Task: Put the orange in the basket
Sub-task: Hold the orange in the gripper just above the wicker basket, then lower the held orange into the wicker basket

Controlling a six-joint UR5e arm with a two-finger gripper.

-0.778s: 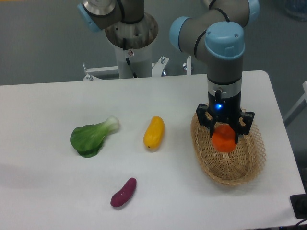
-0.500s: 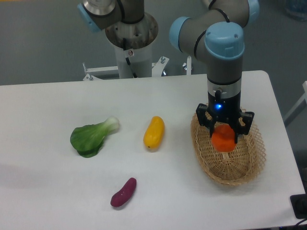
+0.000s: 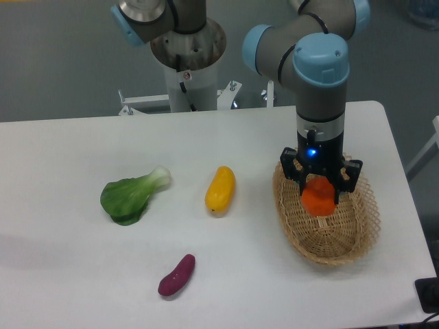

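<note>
The gripper (image 3: 319, 199) holds the orange (image 3: 319, 199) between its fingers, above the inside of the basket (image 3: 299, 235). The basket stands near the right edge of the table (image 3: 82, 274), well apart from the yellow fruit (image 3: 220, 189).

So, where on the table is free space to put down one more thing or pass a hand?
Free patches: the far strip behind the bok choy and yellow fruit, the left edge, and the front between the purple sweet potato and the basket. Crowded: the right side, where the gripper holds the orange over the basket.
</note>
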